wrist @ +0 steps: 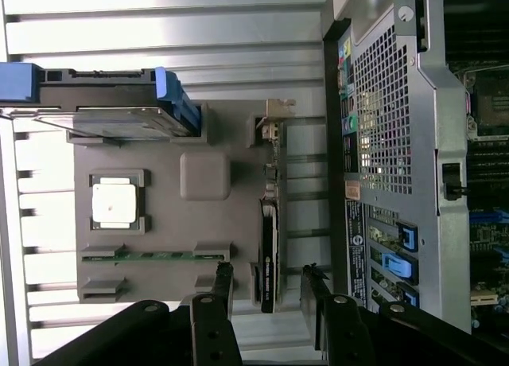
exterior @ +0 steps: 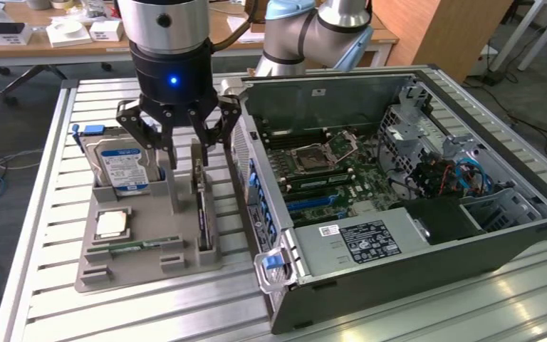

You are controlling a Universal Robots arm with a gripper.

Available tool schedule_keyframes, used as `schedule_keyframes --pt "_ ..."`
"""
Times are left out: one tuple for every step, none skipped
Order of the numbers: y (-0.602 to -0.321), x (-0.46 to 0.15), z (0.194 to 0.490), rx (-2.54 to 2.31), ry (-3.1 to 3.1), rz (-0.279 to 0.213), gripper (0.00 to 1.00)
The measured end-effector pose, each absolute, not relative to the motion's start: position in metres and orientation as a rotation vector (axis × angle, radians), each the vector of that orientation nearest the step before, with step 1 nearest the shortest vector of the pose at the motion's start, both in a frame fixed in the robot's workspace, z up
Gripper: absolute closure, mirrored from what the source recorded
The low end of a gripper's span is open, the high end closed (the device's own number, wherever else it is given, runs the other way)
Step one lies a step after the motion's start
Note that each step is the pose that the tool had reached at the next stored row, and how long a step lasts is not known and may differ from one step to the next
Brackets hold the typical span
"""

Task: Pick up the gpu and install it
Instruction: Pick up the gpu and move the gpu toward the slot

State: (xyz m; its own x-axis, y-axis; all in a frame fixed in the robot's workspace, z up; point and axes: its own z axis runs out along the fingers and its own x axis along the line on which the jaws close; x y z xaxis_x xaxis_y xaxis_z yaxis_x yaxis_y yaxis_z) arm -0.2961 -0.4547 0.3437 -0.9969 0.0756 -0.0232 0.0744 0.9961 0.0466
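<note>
The gpu stands on edge in a slot of the grey holder tray, a thin card with a black shroud and a silver bracket at its far end. My gripper hangs just above the card's middle part, open. In the wrist view the gpu is a narrow edge-on strip, and my gripper has one dark finger on each side of the card's line, apart from it. Nothing is held.
A hard drive with a blue label stands in the tray beside the gripper; a CPU and a RAM stick lie in it. The open computer case with its motherboard sits on the exterior view's right, on a slatted metal table.
</note>
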Motion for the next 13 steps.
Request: schedule_keyframes --pt "-0.4548 -0.2962 0.3437 0.117 3.114 0.071 0.53" --pt "-0.4548 -0.2961 0.3436 0.117 3.114 0.071 0.53" --pt "-0.4548 -0.2961 0.3436 0.117 3.114 0.071 0.53" --pt "-0.4548 -0.2962 0.3436 0.117 3.114 0.071 0.53" --pt "-0.4548 -0.2961 0.3436 0.117 3.114 0.071 0.53" --pt "-0.4548 -0.2961 0.3436 0.117 3.114 0.071 0.53" --pt "-0.4548 -0.2962 0.3436 0.117 3.114 0.071 0.53" --pt "-0.4547 -0.2962 0.3436 0.117 3.114 0.071 0.53" --pt "-0.4548 -0.2961 0.3436 0.117 3.114 0.071 0.53" --pt "-0.4547 -0.2962 0.3436 0.117 3.114 0.072 0.53" --pt "-0.4547 -0.2961 0.3434 0.117 3.114 0.071 0.53" --pt "-0.4547 -0.2961 0.3428 0.117 3.113 0.072 0.53" --pt "-0.4548 -0.2961 0.3419 0.117 3.113 0.072 0.53"
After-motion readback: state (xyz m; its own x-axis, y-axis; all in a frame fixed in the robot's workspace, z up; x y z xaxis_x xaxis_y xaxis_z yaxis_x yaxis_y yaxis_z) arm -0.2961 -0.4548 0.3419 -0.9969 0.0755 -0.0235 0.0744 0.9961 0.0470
